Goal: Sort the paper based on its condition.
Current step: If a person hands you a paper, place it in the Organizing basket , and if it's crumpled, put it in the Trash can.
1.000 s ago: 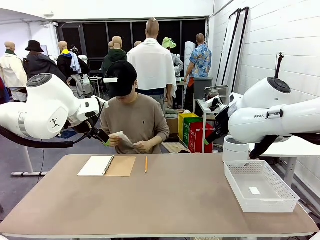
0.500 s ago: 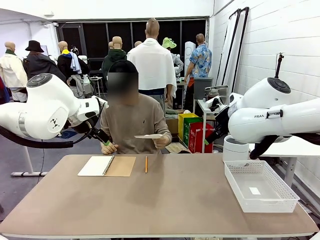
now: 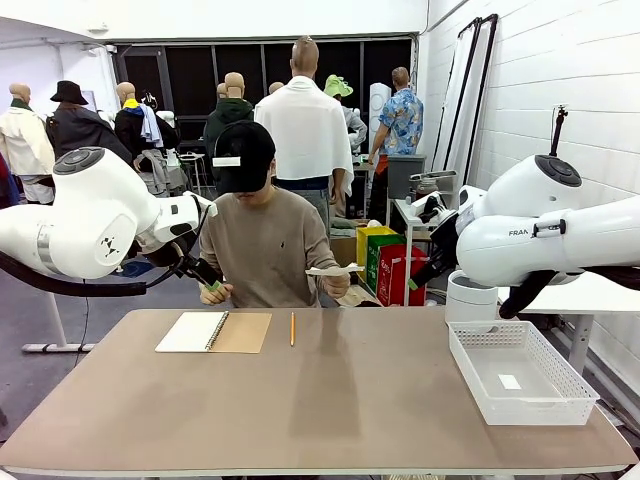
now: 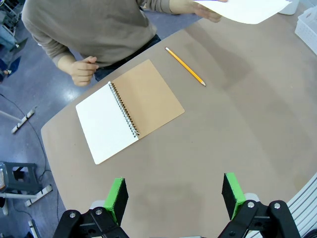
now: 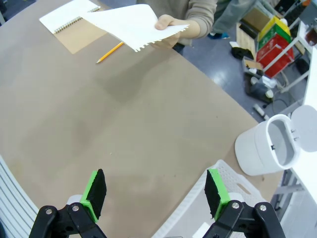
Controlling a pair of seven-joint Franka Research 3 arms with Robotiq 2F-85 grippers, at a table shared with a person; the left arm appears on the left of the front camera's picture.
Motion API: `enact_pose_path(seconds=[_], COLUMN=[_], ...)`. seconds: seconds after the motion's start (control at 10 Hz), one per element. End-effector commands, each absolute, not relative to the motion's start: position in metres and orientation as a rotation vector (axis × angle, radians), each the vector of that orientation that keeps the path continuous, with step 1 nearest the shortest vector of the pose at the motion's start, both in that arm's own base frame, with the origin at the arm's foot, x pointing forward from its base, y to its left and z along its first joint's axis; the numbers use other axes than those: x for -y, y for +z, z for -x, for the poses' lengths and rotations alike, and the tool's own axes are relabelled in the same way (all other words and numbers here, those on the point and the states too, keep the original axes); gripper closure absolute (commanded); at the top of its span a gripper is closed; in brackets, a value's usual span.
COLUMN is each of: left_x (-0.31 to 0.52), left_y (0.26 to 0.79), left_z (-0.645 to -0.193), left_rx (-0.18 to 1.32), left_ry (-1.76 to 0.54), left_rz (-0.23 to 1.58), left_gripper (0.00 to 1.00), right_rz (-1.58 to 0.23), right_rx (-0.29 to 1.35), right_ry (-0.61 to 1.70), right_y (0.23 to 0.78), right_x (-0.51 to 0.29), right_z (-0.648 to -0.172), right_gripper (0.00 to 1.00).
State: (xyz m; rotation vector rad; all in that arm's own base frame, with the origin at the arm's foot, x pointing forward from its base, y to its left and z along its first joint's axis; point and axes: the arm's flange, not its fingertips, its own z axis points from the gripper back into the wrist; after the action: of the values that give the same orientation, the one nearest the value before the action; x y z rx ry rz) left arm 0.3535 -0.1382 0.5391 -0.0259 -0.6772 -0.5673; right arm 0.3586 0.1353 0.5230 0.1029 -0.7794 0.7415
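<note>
— White paper (image 3: 333,269), ragged along one edge, is held flat above the far rim of the tabletop (image 3: 330,400), at about one o'clock from the robot's side. Whose grip is that?

— The person's hand (image 3: 338,286) pinches one end of the sheet. The other hand (image 3: 215,294) is a loose fist at the far edge, at eleven o'clock.

— And the jaws?

— The left jaws are spread wide, green pads well apart with nothing between them, raised high over the tabletop near the person's fist. The right jaws are just as wide and empty, raised at two o'clock.

— What lies on the tabletop?

— A spiral notebook (image 3: 213,331) lies open at eleven o'clock, its blank page and brown cover side by side. A yellow pencil (image 3: 292,328) lies near it toward twelve, not touching it. A white mesh basket (image 3: 520,372) sits at three o'clock by the right edge, with a small white slip on its floor. A white bin (image 3: 470,297) stands off the far right corner.
</note>
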Motion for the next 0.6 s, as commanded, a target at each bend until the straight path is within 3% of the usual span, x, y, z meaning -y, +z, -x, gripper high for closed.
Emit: enact_pose_path(seconds=[0.0,0.3,0.5], left_x=[0.138,0.138,0.138], left_y=[0.539,0.539,0.539], left_z=[-0.354,-0.354,-0.354], left_rx=[0.677,0.677,0.677], left_ry=[-0.568,-0.568,-0.568], left_rz=[0.026,0.026,0.026], left_gripper=[0.0,0.0,0.0], right_rz=[-0.103,-0.123,-0.237], right_rx=[0.779,0.748,0.646], right_ry=[0.742,0.7,0.533], right_y=[0.523,0.528,0.546], right_x=[-0.135,-0.14,-0.147], right_z=[-0.359,-0.364,-0.388], right_gripper=[0.0,0.0,0.0])
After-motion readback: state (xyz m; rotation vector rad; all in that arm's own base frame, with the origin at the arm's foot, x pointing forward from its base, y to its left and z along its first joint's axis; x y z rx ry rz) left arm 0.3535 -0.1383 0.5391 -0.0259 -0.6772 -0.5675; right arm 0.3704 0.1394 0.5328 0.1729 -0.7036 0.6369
